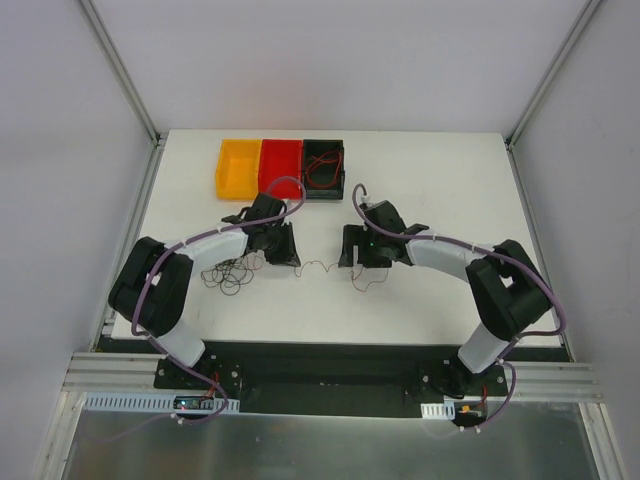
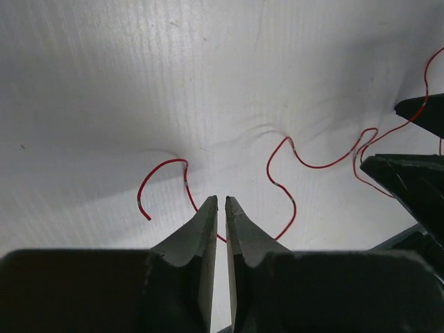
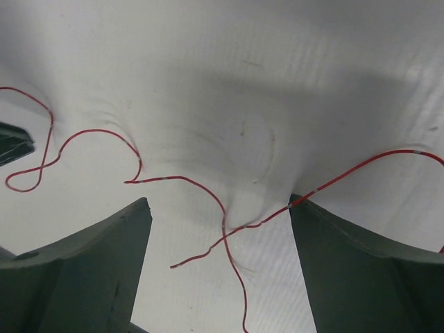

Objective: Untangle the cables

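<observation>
A thin red wire [image 1: 315, 266] runs across the white table between my two grippers. My left gripper [image 1: 283, 248] is nearly shut above it. In the left wrist view the jaws [image 2: 221, 200] stand almost together and the red wire [image 2: 305, 161] crosses beneath them and curls out on both sides, lying on the table. My right gripper [image 1: 352, 250] is open. In its wrist view [image 3: 218, 201] two strands of the red wire [image 3: 223, 222] cross between the wide-apart fingers, and one strand touches the right fingertip [image 3: 295, 205]. A tangle of dark wires [image 1: 230, 275] lies beside the left arm.
Three bins stand in a row at the back: yellow [image 1: 238, 168], red [image 1: 280, 165] and black [image 1: 323, 160], the black one holding a red wire. The right gripper's fingers [image 2: 409, 180] show at the right edge of the left wrist view. The two grippers are close together.
</observation>
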